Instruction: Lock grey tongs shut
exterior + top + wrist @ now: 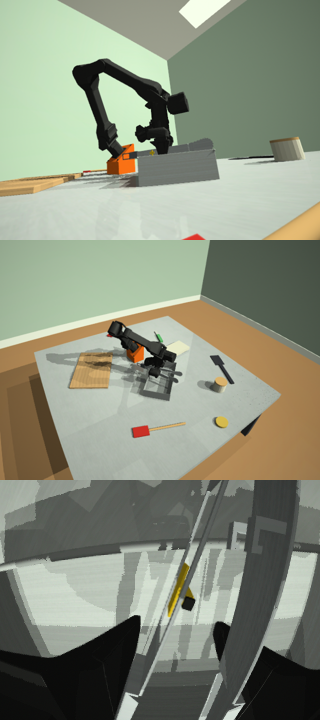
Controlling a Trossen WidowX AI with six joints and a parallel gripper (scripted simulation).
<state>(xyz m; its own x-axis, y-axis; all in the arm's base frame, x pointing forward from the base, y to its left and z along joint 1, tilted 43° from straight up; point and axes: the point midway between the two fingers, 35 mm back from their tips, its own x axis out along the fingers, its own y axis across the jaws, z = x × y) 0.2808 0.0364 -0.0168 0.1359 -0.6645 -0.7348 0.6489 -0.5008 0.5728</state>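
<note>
The grey tongs (178, 373) (204, 143) (260, 580) lie nearly level across the roasting tin (156, 395) (178, 167) (20, 625). Their hinge end points toward the wooden board (77, 382) (15, 189) and their rounded tips stick out over the tin's far side. The two arms stand a little apart. A yellow piece (151, 152) (178, 592) shows on one arm. My gripper (158, 370) (162, 152) (178, 625) points down, with one finger outside one arm and the other finger passing under the other arm, partly closed on the tongs. Its exact contact is partly hidden.
The orange arm base (139, 354) stands behind the tin, near a cream block (179, 347). A lidded pot (219, 385) and black spatula (224, 371) lie to the right. A red spatula (140, 431) and yellow disc (221, 422) are in front.
</note>
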